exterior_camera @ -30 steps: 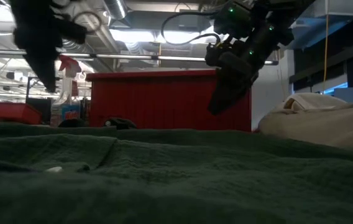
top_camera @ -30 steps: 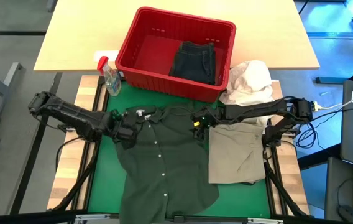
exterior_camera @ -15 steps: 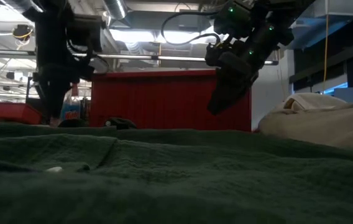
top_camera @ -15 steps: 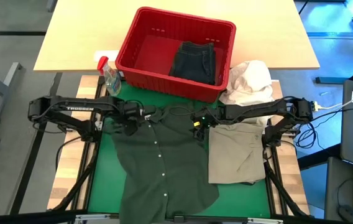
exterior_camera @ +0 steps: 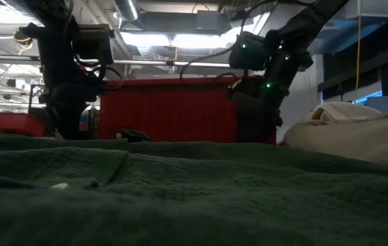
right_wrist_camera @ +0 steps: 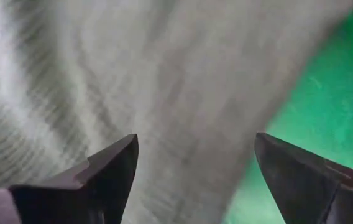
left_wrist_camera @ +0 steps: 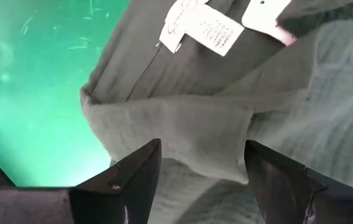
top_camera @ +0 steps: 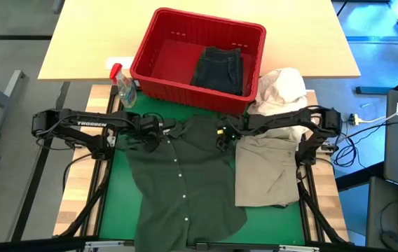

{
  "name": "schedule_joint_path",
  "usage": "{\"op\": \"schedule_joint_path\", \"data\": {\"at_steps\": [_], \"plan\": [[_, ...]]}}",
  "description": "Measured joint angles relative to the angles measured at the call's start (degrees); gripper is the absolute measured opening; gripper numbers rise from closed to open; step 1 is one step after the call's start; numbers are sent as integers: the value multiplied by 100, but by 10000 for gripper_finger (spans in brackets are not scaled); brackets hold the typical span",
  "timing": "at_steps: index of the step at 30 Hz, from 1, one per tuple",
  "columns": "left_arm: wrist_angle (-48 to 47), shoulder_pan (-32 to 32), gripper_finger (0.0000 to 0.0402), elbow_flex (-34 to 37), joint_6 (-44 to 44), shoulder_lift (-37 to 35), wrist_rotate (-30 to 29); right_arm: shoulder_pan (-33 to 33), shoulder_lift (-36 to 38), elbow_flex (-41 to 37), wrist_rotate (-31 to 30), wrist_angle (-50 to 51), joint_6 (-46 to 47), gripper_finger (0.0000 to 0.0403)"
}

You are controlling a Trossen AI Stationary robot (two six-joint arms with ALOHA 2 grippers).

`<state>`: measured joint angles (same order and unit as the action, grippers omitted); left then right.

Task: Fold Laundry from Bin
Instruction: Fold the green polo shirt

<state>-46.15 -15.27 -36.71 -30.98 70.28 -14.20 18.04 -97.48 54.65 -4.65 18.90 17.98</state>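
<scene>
Inside the red bin [top_camera: 158, 43] lies a dark garment [top_camera: 218, 68]; both end effectors, left [top_camera: 151, 136] and right [top_camera: 223, 136], gape.

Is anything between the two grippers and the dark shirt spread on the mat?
Nothing visible. The left gripper and right gripper are open right over the shirt near its collar end, only cloth below their fingers. The khaki garment lies beside it.
</scene>
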Motion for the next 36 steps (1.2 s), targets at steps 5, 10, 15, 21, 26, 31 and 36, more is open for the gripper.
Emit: {"op": "schedule_joint_path", "data": {"at_steps": [5,10,15,21,26,31,36], "plan": [[160,44,225,2,276,0,-9,337,-3,0,393,226,455,323],[444,108,225,-18,804,0,58,412,-48,2,901,80,596,323],[660,186,225,-72,1152,0,-73,411,-420,28,1142,-34,750,323],[861,239,225,-72,1434,-11,-112,411,-549,31,1130,-128,866,268],[1031,337,225,-134,1505,-257,-128,411,-516,20,1142,-156,851,160],[1180,563,225,-329,1357,-624,-109,409,-496,12,1095,-214,575,31],[1659,1060,225,-254,1331,-765,195,192,-325,323,967,-73,618,25]]}}
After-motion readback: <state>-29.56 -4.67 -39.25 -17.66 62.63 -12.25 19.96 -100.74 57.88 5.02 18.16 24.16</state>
